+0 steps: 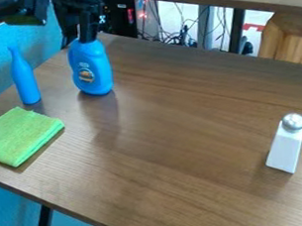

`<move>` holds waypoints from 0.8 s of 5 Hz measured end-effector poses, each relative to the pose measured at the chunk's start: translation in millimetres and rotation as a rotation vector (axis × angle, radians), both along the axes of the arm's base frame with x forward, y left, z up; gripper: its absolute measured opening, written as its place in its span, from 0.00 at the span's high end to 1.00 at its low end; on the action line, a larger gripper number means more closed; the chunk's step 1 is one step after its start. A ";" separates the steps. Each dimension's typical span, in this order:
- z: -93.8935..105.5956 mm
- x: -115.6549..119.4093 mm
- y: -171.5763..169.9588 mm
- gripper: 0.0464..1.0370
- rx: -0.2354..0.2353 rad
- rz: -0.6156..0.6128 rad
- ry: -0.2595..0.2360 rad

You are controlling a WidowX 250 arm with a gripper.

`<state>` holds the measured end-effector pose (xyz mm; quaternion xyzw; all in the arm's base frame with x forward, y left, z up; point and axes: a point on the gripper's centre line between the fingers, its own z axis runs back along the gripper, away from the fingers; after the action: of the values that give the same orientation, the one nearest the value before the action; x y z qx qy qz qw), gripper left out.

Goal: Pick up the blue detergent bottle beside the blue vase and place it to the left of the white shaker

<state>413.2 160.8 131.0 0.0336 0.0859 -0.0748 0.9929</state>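
Camera view: the black two-finger pincer (88, 35) is at the top of a bulbous blue plastic bottle (92, 65), upright near the far edge of the brown wood-grain surface (181, 127); whether it is wide or narrow cannot be told. A slender blue bottle (25, 79), its base presumably steadying it, and a folded green cloth (22, 135) lie leftward, a white shaker with rounded silver top (287, 145) rightward. The bulbous bottle's front label (85, 75) has lettering too small to read.
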 end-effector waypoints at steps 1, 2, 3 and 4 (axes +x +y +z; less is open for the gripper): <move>-2.0 0.0 -1.4 0.58 -0.011 0.009 0.011; -0.9 -0.2 -1.9 0.60 -0.014 0.015 0.011; -1.5 -3.6 -4.8 0.60 -0.020 0.024 0.004; 12.0 -15.4 -16.5 0.60 -0.033 0.021 -0.026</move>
<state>397.9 144.3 143.0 0.0171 0.0723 -0.0652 0.9951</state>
